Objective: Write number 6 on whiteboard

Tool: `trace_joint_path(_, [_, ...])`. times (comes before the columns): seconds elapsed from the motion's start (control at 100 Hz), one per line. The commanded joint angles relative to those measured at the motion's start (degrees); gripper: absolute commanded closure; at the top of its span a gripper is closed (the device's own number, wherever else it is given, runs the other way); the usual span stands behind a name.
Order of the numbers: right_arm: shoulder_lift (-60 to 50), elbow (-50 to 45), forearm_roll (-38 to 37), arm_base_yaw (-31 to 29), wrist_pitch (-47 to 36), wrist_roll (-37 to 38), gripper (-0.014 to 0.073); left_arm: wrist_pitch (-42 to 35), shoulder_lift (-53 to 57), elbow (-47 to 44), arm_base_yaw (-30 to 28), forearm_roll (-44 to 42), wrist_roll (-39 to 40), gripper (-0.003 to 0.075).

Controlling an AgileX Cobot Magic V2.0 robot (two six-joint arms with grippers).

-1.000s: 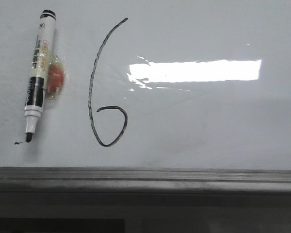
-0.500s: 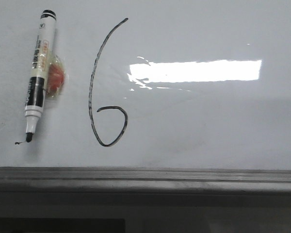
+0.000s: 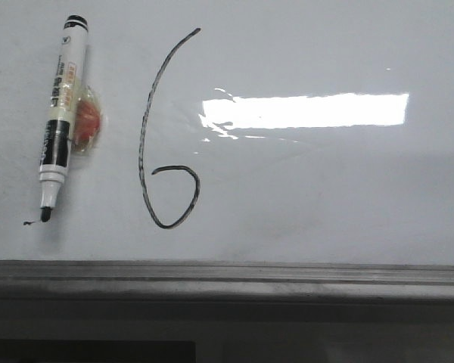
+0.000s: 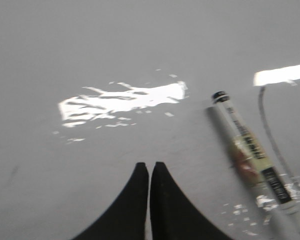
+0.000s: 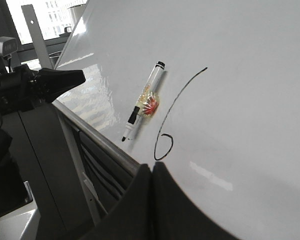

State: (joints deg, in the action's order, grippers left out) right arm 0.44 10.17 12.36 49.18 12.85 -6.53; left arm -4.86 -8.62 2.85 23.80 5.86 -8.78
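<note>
Keeping both my left gripper (image 4: 149,172) and right gripper (image 5: 152,172) closed and empty, I risk smearing the number 6 (image 3: 165,136) if either brushes the whiteboard (image 3: 325,197).

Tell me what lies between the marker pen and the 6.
Only bare whiteboard separates the marker pen from the number 6, shown in the front view.

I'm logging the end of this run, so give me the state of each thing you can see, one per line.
Hand-drawn black number 6: complete, stem and closed bottom loop.
Glossy white whiteboard: marked with the 6 and a tiny smudge by the pen tip.
White and black marker pen: uncapped, stuck to the board, tip down, nobody holding it.
Left gripper: shut, empty.
Right gripper: shut, empty.
</note>
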Motion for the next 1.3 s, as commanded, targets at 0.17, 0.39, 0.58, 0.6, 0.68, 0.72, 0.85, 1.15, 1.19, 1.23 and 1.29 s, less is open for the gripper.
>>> trace_joint_path(0.17, [1.1,1.5,-0.4,-0.3,-4.1,-0.7,0.0648,6.0,7.7,-0.5,-18.8,-1.6,0.6,0.0739])
trace_joint_path(0.39, [1.1,1.5,-0.4,-0.3,-4.1,-0.7,0.0648,11.0,10.8,-5.6,-25.2,-1.7,7.7,0.0739])
trace_joint_path(0.58, [1.1,1.5,-0.4,-0.3,-4.2,-0.7,0.0648,22.0,10.7,-5.7,-25.2,-2.7,11.7,0.0739])
trace_joint_path(0.6, [1.1,1.5,-0.4,-0.3,-4.2,-0.7,0.0648,21.9,10.7,-5.7,-25.2,-2.9,11.7,0.0739])
trace_joint_path(0.68, [1.1,1.5,-0.4,-0.3,-4.2,-0.7,0.0648,21.9,10.7,-5.7,-25.2,-3.0,11.7,0.0739])
trace_joint_path(0.72, [1.1,1.5,-0.4,-0.3,-4.2,-0.7,0.0648,21.9,10.7,-5.7,-25.2,-3.0,11.7,0.0739])
trace_joint_path(0.85, [1.1,1.5,-0.4,-0.3,-4.2,-0.7,0.0648,21.9,10.7,-5.7,-25.2,-3.0,11.7,0.0739])
trace_joint_path(1.15, [1.1,1.5,-0.4,-0.3,-4.2,-0.7,0.0648,21.9,10.7,-5.7,-25.2,-3.0,11.7,0.0739])
trace_joint_path(1.19, [1.1,1.5,-0.4,-0.3,-4.2,-0.7,0.0648,21.9,10.7,-5.7,-25.2,-3.0,11.7,0.0739])
trace_joint_path(1.23, [1.1,1.5,-0.4,-0.3,-4.2,-0.7,0.0648,21.9,10.7,-5.7,-25.2,-3.0,11.7,0.0739])
trace_joint_path(1.29, [1.1,1.5,-0.4,-0.3,-4.2,-0.7,0.0648,21.9,10.7,-5.7,-25.2,-3.0,11.7,0.0739])
